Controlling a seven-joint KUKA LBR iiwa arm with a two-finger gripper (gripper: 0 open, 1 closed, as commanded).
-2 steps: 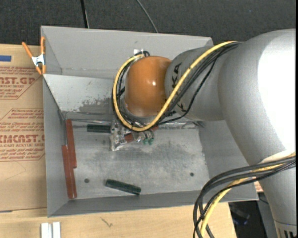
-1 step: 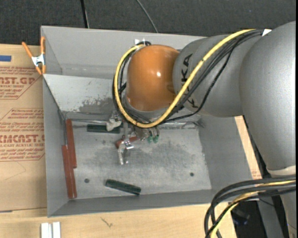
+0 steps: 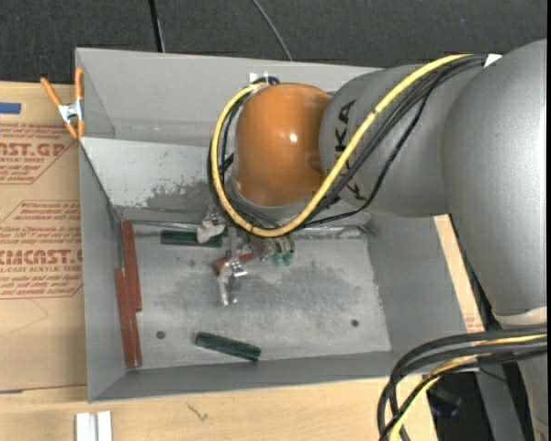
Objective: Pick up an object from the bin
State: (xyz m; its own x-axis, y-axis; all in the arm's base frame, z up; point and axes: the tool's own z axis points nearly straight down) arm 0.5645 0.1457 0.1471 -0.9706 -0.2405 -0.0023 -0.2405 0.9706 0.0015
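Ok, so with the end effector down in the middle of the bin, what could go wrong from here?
1. The end effector sits at a small reddish thing that is partly hidden under the gripper fingers. A grasp there may land off-centre and slip.
2. The dark thing by the back wall lies close to the wrist's cables, which might nudge it.

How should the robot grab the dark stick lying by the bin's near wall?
Probably around the middle of the dark stick, coming straight down from above and squeezing across its narrow width. It lies flat on the bin floor, long and thin, with nothing touching it.
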